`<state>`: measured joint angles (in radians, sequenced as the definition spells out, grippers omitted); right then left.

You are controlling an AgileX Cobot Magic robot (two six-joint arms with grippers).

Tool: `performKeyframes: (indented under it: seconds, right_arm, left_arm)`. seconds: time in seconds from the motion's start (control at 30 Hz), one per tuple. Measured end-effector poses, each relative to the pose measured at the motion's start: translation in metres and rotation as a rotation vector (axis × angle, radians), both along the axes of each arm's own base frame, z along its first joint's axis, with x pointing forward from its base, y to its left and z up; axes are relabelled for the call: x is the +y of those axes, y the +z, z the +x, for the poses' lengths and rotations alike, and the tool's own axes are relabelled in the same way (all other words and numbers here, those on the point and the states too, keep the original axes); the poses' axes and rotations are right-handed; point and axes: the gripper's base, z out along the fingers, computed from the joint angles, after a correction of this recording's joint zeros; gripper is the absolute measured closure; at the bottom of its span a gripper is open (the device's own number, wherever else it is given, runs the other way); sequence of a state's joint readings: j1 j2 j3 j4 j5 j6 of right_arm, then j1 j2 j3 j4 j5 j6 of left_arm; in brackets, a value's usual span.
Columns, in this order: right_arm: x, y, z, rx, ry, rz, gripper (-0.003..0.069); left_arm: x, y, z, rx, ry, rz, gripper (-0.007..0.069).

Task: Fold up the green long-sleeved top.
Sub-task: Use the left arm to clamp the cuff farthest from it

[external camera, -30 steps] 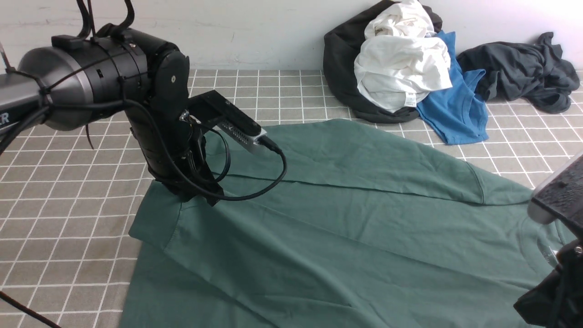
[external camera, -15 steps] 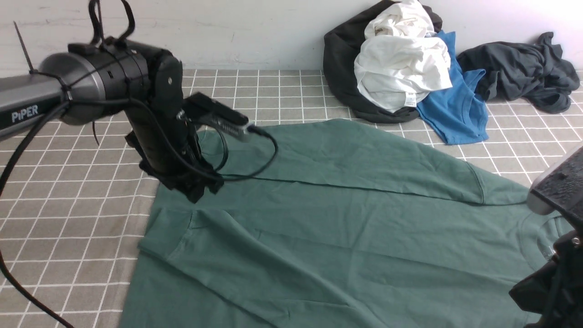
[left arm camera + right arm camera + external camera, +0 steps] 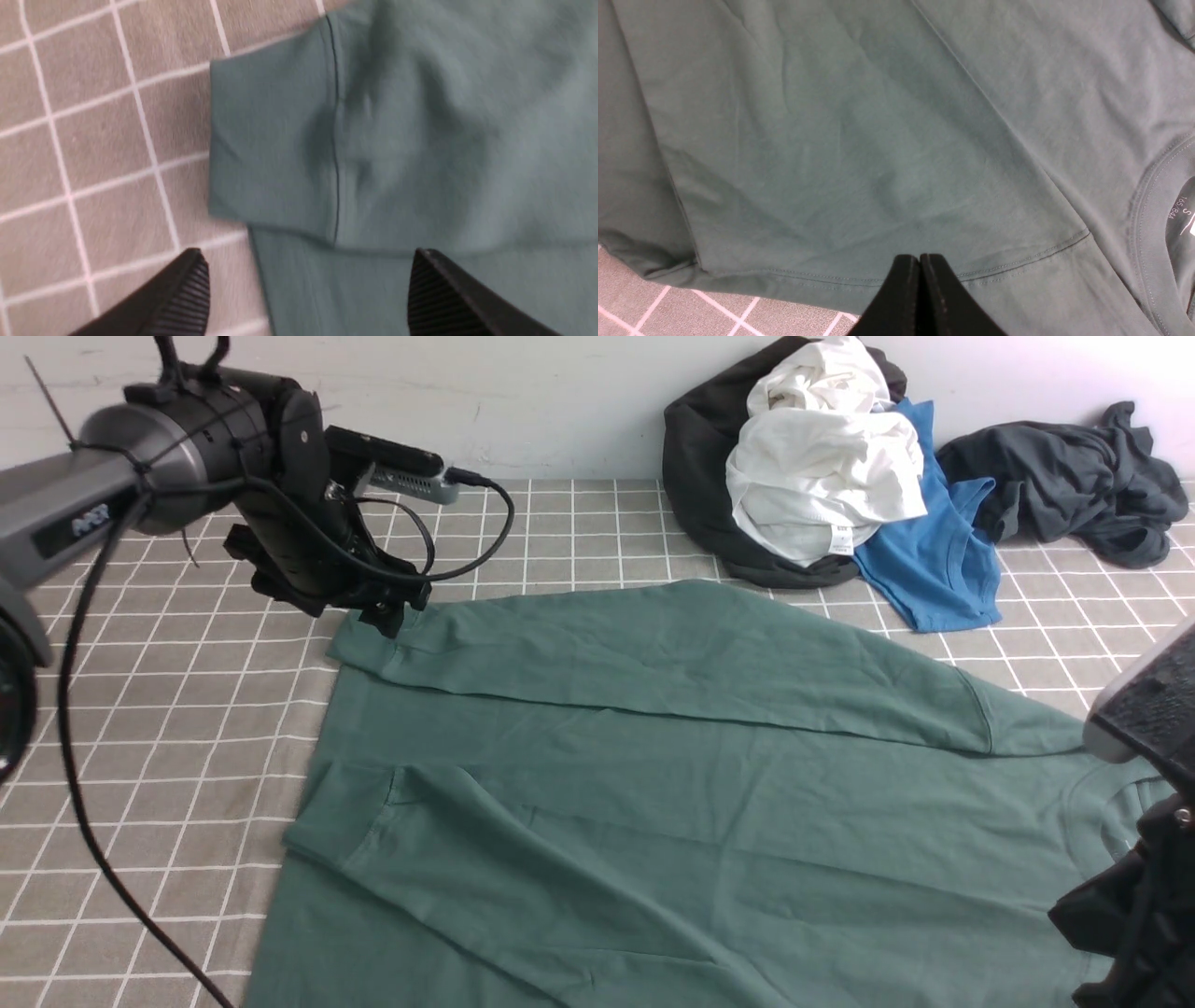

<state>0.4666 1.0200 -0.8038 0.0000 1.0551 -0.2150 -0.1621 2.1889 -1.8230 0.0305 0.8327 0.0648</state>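
Covering grid-patterned table (image 3: 168,709), green top (image 3: 597,803), seemingly white wall (image 3: 523,401), left end effector (image 3: 308,289) wide.

Front view: from between the two arms we look forward and down across the green top (image 3: 709,803). Wrist views: from each arm we face down, closely, onto fabric. The front and left wrist views share the far cuff (image 3: 275,144).

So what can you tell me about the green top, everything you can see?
The green top looks like soft, lightly creased cotton, spread over the white-gridded surface. Both sleeves are folded across its body, one on the far side, one nearer, with stitched cuffs. The ribbed neckline is at the right, with size print inside. The open left gripper isn't gripping it.
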Motion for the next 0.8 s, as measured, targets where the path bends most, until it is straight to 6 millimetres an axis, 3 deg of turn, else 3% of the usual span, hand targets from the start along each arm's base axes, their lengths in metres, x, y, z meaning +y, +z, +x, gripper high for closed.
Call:
performKeyframes:
  seconds: [0.03, 0.17, 0.27, 0.4, 0.53, 0.57, 0.67, 0.8]
  right_arm:
    - [0.000, 0.000, 0.000, -0.001, 0.000, 0.000, 0.0673]
    - [0.000, 0.000, 0.000, -0.001, -0.006, 0.004, 0.0673]
    - [0.000, 0.000, 0.000, 0.003, -0.022, 0.011, 0.0673]
    - [-0.001, 0.000, 0.001, -0.001, -0.025, 0.004, 0.0673]
    - [-0.001, 0.000, 0.001, -0.002, -0.025, 0.003, 0.0673]
    - [-0.001, 0.000, 0.001, -0.002, -0.025, 0.003, 0.0673]
    - [-0.001, 0.000, 0.001, -0.001, -0.031, 0.005, 0.0673]
    - [-0.001, 0.000, 0.001, 0.000, -0.037, 0.007, 0.0673]
  left_arm:
    - [0.000, 0.000, 0.002, -0.005, 0.001, -0.001, 0.0104]
    - [-0.005, -0.033, 0.015, 0.040, 0.011, -0.024, 0.0111]
    - [-0.007, -0.052, 0.018, 0.076, 0.018, -0.040, 0.0162]
    - [-0.007, -0.053, 0.020, 0.067, 0.016, -0.047, 0.0273]
    - [-0.008, -0.053, 0.020, 0.063, 0.015, -0.048, 0.0463]
    - [-0.008, -0.053, 0.020, 0.063, 0.015, -0.048, 0.0463]
    - [-0.007, -0.053, 0.020, 0.071, 0.017, -0.047, 0.0580]
    - [-0.006, -0.048, 0.016, 0.097, 0.009, -0.044, 0.0612]
